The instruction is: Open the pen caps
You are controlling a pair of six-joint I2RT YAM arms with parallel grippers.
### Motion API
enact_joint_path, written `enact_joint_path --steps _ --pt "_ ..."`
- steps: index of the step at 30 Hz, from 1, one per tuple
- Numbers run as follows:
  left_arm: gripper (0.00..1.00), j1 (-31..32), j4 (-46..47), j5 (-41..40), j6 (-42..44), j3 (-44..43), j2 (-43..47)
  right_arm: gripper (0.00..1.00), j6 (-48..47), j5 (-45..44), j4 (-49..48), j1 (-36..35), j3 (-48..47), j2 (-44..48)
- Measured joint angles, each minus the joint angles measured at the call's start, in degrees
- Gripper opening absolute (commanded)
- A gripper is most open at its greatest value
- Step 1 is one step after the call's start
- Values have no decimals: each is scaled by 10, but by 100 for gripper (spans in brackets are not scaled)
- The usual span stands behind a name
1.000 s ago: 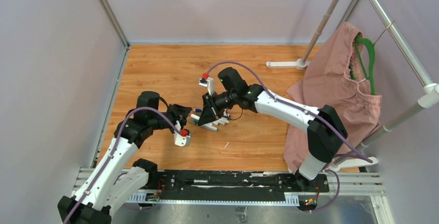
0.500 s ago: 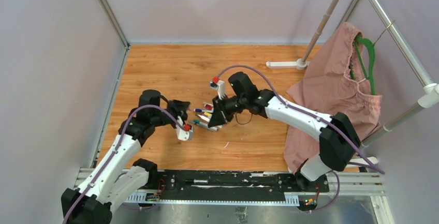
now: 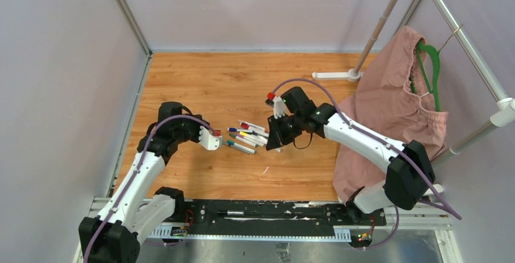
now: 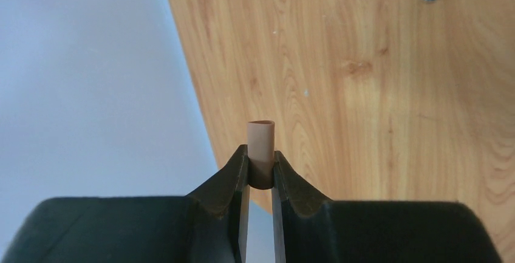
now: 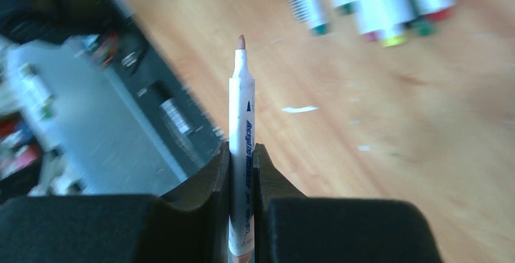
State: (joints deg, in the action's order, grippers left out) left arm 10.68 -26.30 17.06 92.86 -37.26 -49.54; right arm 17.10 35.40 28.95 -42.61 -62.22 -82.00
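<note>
The left gripper [image 4: 261, 175] is pinching a brown cap [image 4: 262, 138] between its fingertips, with the jaws nearly closed. The cap's free end is pointing to 12 o'clock in the left wrist view. The right gripper [image 5: 242, 157] is clamping a white pen [image 5: 241, 99] by its barrel, and the bare brownish nib is pointing to 12 o'clock in the right wrist view. Cap and pen are sitting well apart. In the top view, a group of pens [image 3: 248, 138] is lying on the wooden table [image 3: 200, 81], with the left gripper at its 9 o'clock and the right gripper at its 3 o'clock.
</note>
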Motion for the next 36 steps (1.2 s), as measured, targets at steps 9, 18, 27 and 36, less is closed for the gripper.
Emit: enact_joint_path --steps 9,18,27,36 --pt "0 11 -82 4 -101 -9 -96 0 -31 -339 -75 15 3 -35" --pt "0 11 -83 -4 -153 -21 -193 9 -108 -457 -170 19 30 -161" --pt "0 11 -63 -8 -164 -21 -232 29 -122 -466 -202 23 60 -163" --pt "10 11 -41 -9 -167 -12 -257 40 -121 -464 -223 27 106 -128"
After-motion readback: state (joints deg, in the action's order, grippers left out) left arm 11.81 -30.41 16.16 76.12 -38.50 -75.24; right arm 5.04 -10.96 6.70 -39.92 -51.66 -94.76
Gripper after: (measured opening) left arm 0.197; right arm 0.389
